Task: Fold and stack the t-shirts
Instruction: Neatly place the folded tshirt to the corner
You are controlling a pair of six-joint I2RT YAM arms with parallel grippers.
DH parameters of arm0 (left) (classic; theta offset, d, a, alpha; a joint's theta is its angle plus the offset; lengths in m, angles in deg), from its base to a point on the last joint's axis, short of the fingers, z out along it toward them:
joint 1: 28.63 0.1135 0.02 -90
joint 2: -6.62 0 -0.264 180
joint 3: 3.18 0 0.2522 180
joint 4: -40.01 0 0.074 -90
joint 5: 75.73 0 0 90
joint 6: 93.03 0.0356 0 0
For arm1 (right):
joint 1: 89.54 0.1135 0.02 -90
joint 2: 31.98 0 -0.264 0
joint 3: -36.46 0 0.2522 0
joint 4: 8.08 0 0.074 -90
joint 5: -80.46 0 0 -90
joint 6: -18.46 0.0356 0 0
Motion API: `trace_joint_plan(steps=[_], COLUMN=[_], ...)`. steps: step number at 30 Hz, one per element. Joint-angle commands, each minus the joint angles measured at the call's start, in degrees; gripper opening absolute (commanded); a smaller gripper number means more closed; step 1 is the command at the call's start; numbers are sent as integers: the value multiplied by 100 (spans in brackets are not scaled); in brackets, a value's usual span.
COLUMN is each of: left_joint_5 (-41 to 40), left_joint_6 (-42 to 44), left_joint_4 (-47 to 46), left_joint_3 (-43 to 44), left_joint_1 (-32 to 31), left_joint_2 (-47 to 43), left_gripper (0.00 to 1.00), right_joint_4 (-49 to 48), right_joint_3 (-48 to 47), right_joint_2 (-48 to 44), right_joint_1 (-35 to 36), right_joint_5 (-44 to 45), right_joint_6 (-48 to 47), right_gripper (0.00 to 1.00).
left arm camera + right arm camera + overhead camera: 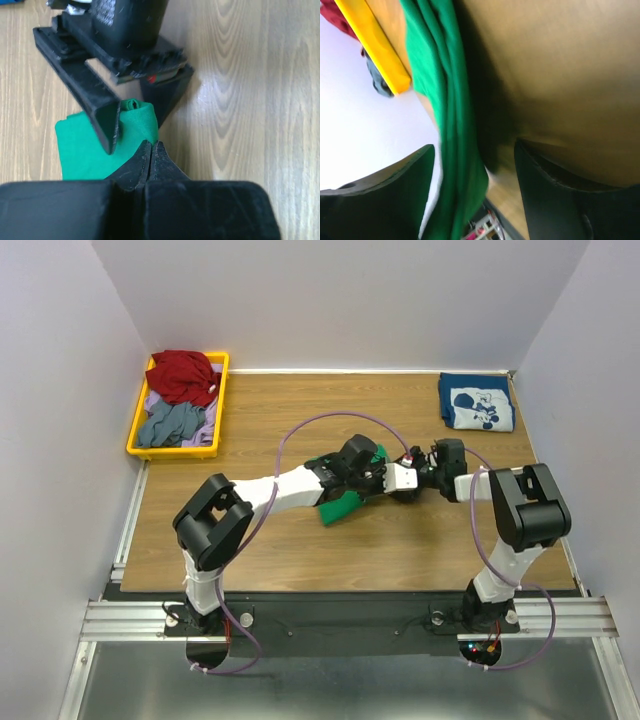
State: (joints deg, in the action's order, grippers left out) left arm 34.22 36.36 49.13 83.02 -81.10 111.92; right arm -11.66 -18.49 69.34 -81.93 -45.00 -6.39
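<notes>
White walls close in a pale wood-grain worktop (300, 550), and at its middle the two arms meet over the green t-shirt (340, 505). From above, the shirt is a narrow, bunched strip of soft bright cloth. Its long axis runs on a slant, one end poking out toward the arm bases on the left claw's (368, 472) near side, the other end showing past the claws on their far side. The left wrist view shows the left claw (151, 150) with its black tips pressed tight together right at the raised edge of the green cloth (82, 145), apparently pinching a fold. Just beyond those tips stands the right claw (134, 127), spread wide, its two dark angular fingers on either side of a small rolled ridge of the cloth. From the right wrist, the shirt (450, 125) hangs in long smooth pleats between the parted fingers of the right claw (475, 145), closer to one finger. Well beyond the right claw lies the navy t-shirt (477, 402), folded square, white print up. A yellow basket (140, 430) of rumpled clothes sits far off past the left claw.
</notes>
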Motion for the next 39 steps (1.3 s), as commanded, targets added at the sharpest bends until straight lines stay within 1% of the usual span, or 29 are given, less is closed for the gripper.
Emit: trace_joint_plan(steps=[1, 4, 6, 9, 10, 11, 12, 15, 16, 17, 18, 19, 20, 21, 23, 24, 25, 26, 27, 28, 29, 30, 31, 33, 34, 39], left_joint_5=[159, 159, 176, 194, 211, 212, 212, 194, 194, 203, 203, 238, 281, 343, 545, 641, 834, 897, 915, 915, 880, 880, 880, 757, 730, 555], left_joint_6=[-55, -108, -169, -187, -248, -248, -257, -283, -301, -371, -424, -494, -668, -766, -1021, -1335, -1451, -1531, -1627, -1724, -1777, -1839, -1926, -1953, -2006, -2208], left_joint_4=[-37, -54, -54, -71, -89, -89, -89, -142, -159, -133, -98, -55, 85, 191, 377, 603, 727, 972, 1053, 1114, 1184, 1185, 1176, 1203, 1185, 1132], left_joint_3=[314, 419, 498, 560, 604, 604, 630, 639, 657, 674, 718, 727, 736, 753, 745, 736, 736, 727, 701, 596, 526, 377, 306, 192, 52, -239], left_joint_1=[8, 26, 52, 61, 87, 88, 88, 105, 123, 149, 167, 228, 289, 359, 544, 762, 912, 1018, 1237, 1326, 1405, 1589, 1651, 1757, 1862, 2074], left_joint_2=[70, 193, 228, 289, 325, 325, 342, 351, 343, 342, 308, 281, 142, 71, -193, -272, -360, -535, -641, -738, -939, -1028, -1116, -1309, -1379, -1687], left_gripper=[0, 0, 0, 0, 0, 0, 0, 0, 0, 0, 0, 12, 21, 39, 47, 51, 55, 56, 59, 61, 63, 63, 77, 78, 78, 78], right_joint_4=[-401, -472, -480, -507, -550, -551, -551, -542, -542, -542, -533, -420, -280, -87, 248, 406, 599, 670, 767, 855, 916, 943, 987, 1022, 1040, 1049], right_joint_3=[-284, -460, -460, -504, -522, -522, -539, -539, -539, -591, -644, -714, -941, -1083, -1338, -1452, -1671, -1751, -1857, -1936, -2067, -2129, -2191, -2454, -2568, -3438], right_joint_2=[318, 529, 538, 634, 670, 670, 687, 661, 635, 574, 521, 460, 346, 301, 231, 196, 169, 178, 186, 195, 221, 222, 239, 327, 371, 757], right_joint_1=[134, 196, 249, 284, 319, 319, 319, 337, 346, 346, 337, 337, 346, 337, 346, 328, 328, 337, 337, 337, 328, 328, 328, 311, 276, -14], right_joint_5=[768, 988, 1295, 1463, 1585, 1586, 1560, 1569, 1586, 1612, 1621, 1630, 1761, 1832, 1894, 2094, 2174, 2210, 2367, 2429, 2447, 2561, 2649, 2920, 2974, 2941], right_joint_6=[200, 350, 367, 394, 368, 367, 359, 315, 210, 113, -201, -413, -658, -1157, -1791, -2265, -2539, -2803, -3023, -3408, -3612, -4023, -4219, -4632, -4999, -6082], right_gripper=[67, 59, 59, 56, 46, 46, 43, 28, 22, 8, 1, 1, 1, 0, 1, 1, 1, 0, 1, 1, 1, 0, 0, 1, 0, 1])
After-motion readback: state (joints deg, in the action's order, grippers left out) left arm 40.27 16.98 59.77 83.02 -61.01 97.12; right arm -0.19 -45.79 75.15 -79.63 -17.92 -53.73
